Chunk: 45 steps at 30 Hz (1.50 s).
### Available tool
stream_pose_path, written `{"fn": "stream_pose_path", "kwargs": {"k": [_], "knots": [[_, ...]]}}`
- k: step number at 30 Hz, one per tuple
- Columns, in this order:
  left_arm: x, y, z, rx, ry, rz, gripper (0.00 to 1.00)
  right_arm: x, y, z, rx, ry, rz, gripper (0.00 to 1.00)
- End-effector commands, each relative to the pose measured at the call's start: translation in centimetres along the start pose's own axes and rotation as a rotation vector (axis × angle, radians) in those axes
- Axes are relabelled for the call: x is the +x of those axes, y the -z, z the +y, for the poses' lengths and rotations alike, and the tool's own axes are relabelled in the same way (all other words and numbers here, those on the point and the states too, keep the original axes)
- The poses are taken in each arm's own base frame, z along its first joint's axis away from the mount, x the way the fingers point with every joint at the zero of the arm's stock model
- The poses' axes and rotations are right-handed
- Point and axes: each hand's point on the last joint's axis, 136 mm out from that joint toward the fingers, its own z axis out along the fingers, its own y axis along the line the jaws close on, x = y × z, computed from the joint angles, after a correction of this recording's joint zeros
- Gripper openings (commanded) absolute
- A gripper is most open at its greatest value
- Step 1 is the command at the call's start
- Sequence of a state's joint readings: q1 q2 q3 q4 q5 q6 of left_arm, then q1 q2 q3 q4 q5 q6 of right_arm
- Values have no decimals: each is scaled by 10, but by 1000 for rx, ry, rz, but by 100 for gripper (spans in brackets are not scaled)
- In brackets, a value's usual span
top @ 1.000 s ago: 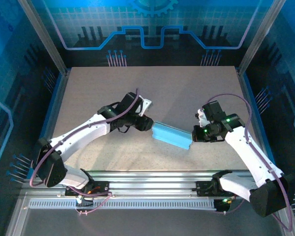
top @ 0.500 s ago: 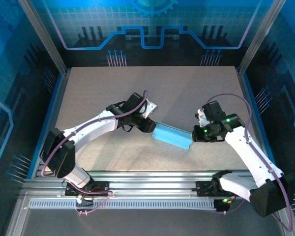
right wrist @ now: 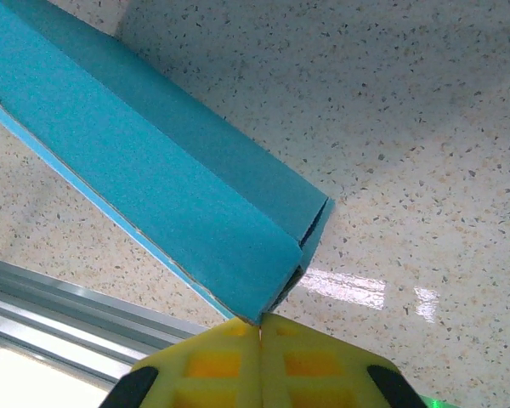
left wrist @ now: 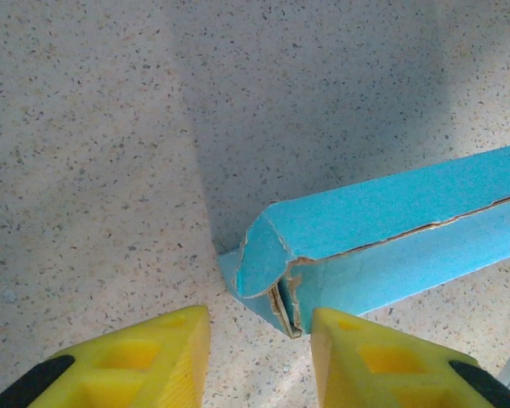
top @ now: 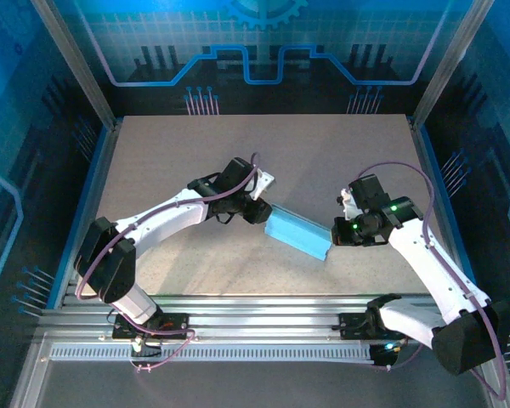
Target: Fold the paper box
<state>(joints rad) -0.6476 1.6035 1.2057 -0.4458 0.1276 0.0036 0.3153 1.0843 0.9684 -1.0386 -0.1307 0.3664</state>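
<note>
One light blue, thin cardboard paper box [top: 297, 235], folded long and hollow, spans between both hands over the middle of the speckled surface [top: 178, 153]. The closed right hand [right wrist: 259, 330] pinches one end corner. The left hand [left wrist: 260, 340] stands parted, with the box's frayed opposite end just ahead of its fingers.

A robotics lab test cell: a speckled table [top: 323, 144] fenced by aluminium frame posts [top: 72, 59], blue circuit-patterned panels [top: 263, 51] (a gear motif on top) behind it, slotted aluminium mounting rails [top: 263, 310] along its near edge.
</note>
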Motion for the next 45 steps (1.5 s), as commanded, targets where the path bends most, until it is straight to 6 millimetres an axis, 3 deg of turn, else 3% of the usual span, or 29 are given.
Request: {"fn": "stream_pose_path", "kwargs": {"k": [1, 7, 19, 24, 33, 38, 45], "knots": [[-14, 7, 1, -4, -30, -36, 42, 9, -1, -3, 22, -8, 28, 8], [-15, 18, -1, 2, -42, -49, 52, 9, -1, -3, 22, -6, 27, 8], [-26, 17, 1, 66, -21, -68, 53, 9, -1, -3, 25, -8, 27, 8], [-30, 12, -2, 92, -25, -58, 48, 9, 0, -4, 27, -7, 27, 8], [-23, 13, -3, 99, -15, -32, 44, 9, 0, -4, 26, -8, 26, 8], [-23, 29, -6, 94, -18, -53, 45, 9, 0, -4, 28, -8, 26, 8], [-1, 44, -17, 139, -23, -8, 47, 8, -1, -3, 24, -8, 24, 8]]}}
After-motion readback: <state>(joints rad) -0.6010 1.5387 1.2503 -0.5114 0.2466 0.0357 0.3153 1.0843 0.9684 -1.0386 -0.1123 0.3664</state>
